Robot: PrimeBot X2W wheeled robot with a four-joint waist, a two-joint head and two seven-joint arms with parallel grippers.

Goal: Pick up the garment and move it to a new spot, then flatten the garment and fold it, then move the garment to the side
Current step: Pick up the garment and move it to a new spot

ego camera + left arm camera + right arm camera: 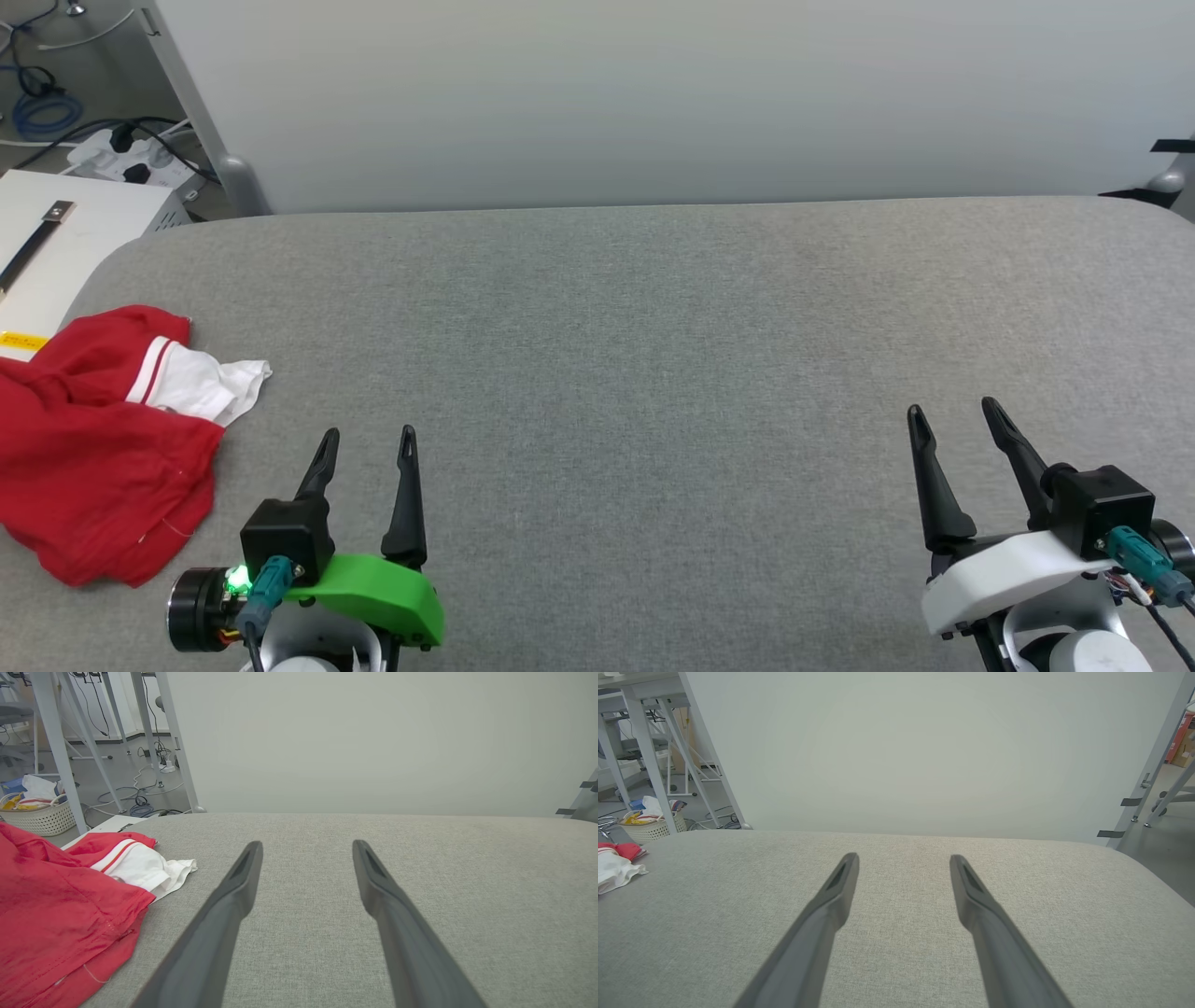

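The garment [93,448] lies crumpled at the left edge of the grey padded table [653,373], red with a white sleeve and striped trim turned up on top. In the left wrist view the garment [60,905] spreads across the left side. My left gripper [369,446] stands open just right of it, not touching, fingers apart over bare fabric [306,847]. At the lower right my right gripper [952,415] is open too, far from the shirt. The right wrist view catches the white sleeve [614,870] at its far left, with the open right gripper [903,858].
A pale wall panel [653,93] rises behind the table. A white box [56,233] sits beyond the table's left corner, with cables and a power strip [131,159] on the floor. A white basket [39,816] and metal table legs [56,746] stand further left.
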